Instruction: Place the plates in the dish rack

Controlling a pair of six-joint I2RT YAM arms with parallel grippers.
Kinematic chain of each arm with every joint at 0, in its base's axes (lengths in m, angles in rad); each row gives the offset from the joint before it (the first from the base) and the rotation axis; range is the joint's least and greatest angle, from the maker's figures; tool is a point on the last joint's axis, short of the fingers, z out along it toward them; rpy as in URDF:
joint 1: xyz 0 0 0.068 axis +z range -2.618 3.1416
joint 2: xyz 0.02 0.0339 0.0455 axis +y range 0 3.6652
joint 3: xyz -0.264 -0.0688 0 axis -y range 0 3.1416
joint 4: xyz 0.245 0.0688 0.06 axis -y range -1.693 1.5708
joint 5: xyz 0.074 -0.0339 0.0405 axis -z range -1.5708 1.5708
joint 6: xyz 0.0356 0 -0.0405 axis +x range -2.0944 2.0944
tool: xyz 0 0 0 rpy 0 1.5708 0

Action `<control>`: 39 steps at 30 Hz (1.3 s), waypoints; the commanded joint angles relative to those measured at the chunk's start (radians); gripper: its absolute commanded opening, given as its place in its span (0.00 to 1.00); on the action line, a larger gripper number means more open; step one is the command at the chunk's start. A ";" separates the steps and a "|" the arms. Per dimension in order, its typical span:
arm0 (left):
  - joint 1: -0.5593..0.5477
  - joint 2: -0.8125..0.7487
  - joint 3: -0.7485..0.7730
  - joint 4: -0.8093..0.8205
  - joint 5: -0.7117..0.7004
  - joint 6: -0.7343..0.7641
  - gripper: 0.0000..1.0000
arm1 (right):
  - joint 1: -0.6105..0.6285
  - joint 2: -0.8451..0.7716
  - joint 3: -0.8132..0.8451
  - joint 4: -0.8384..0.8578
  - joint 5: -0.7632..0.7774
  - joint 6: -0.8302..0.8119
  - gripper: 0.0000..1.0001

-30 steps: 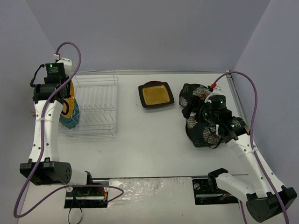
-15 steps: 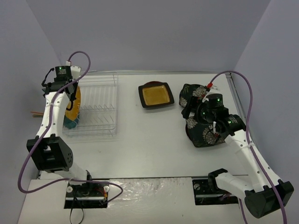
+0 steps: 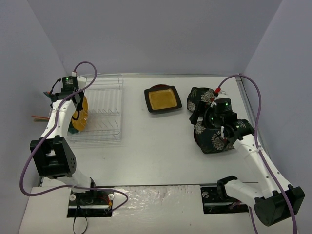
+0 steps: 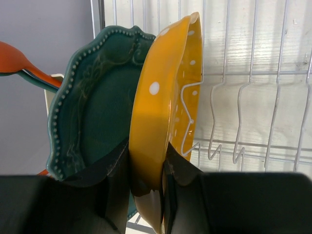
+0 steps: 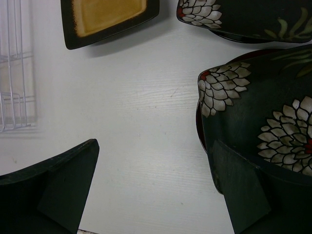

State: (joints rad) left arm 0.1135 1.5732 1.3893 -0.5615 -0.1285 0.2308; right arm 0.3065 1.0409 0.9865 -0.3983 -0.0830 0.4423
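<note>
My left gripper point(image 4: 146, 180) is shut on the rim of the orange-yellow plate point(image 4: 161, 97), which stands on edge among the wires at the left end of the dish rack point(image 4: 253, 73). The teal scalloped plate point(image 4: 97, 107) stands upright just left of it. In the top view, gripper point(image 3: 75, 103), yellow plate point(image 3: 81, 115) and teal plate point(image 3: 73, 128) sit at the rack's point(image 3: 105, 114) left side. My right gripper point(image 5: 156, 185) is open and empty, its right finger over the near flowered plate point(image 5: 258, 122). The far flowered plate point(image 5: 243, 17) and the black square plate point(image 5: 109, 17) lie flat.
A dark red rim point(image 5: 199, 127) shows under the near flowered plate. Orange and teal utensil handles point(image 4: 19, 63) stick out left of the rack. Purple walls close in the table's back and sides. The rack's right slots point(image 3: 109, 105) hold nothing.
My left arm has swung round and carried the yellow plate slightly right into the rack's left slots beside the teal plate. My right gripper has stayed over the near flowered plate.
</note>
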 commanded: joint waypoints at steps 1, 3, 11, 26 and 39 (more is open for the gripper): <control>0.014 -0.041 0.011 0.137 -0.043 -0.011 0.17 | -0.013 -0.003 -0.011 0.059 0.006 -0.012 1.00; 0.014 -0.045 0.013 0.138 -0.055 -0.016 0.36 | -0.016 -0.005 -0.018 0.058 0.009 -0.007 1.00; 0.014 -0.085 0.012 0.133 -0.077 -0.021 0.65 | -0.027 -0.031 -0.042 0.058 0.001 0.013 1.00; 0.008 -0.322 0.129 -0.081 0.048 -0.318 0.97 | -0.175 -0.063 -0.115 -0.053 0.198 0.124 1.00; -0.194 -0.563 -0.057 -0.141 0.219 -0.457 0.97 | -0.566 0.148 -0.154 -0.010 0.153 0.140 1.00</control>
State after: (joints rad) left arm -0.0351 1.0268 1.3629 -0.6881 0.0323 -0.1782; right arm -0.2069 1.1285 0.8112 -0.4657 0.0497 0.5607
